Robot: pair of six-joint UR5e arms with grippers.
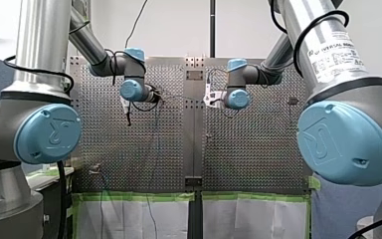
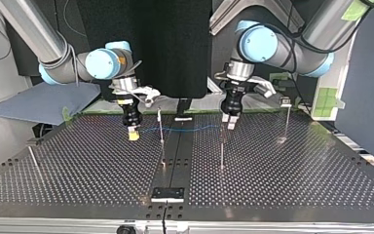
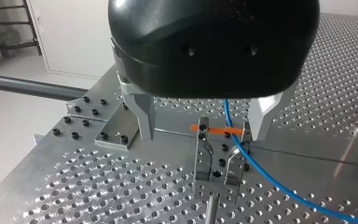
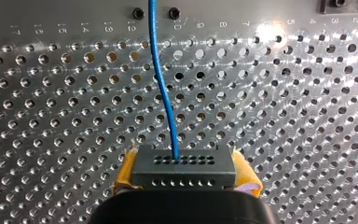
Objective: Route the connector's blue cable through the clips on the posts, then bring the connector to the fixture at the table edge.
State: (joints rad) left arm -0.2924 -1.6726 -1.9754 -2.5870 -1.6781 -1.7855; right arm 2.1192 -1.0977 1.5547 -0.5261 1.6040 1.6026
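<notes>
In the right wrist view my right gripper (image 4: 185, 176) is shut, its yellow pads (image 4: 125, 171) clamping a dark grey connector (image 4: 184, 165). The blue cable (image 4: 163, 84) leaves the connector and runs ahead over the perforated plate. In the top view that gripper (image 2: 133, 133) hangs low at the left, and the cable (image 2: 185, 129) stretches past a thin post (image 2: 160, 126) to my left gripper (image 2: 229, 122). My left gripper (image 3: 203, 123) is open and straddles a metal clip (image 3: 216, 161) on a post. The cable (image 3: 247, 158) passes over that clip beside one finger (image 3: 261, 116).
A black fixture (image 2: 167, 194) sits at the table's near edge in the top view. More posts stand at the right (image 2: 287, 119) and far left (image 2: 34, 161). A bolted metal block (image 3: 114, 130) lies beside the left gripper. A blue cushion (image 2: 44, 102) lies off the table.
</notes>
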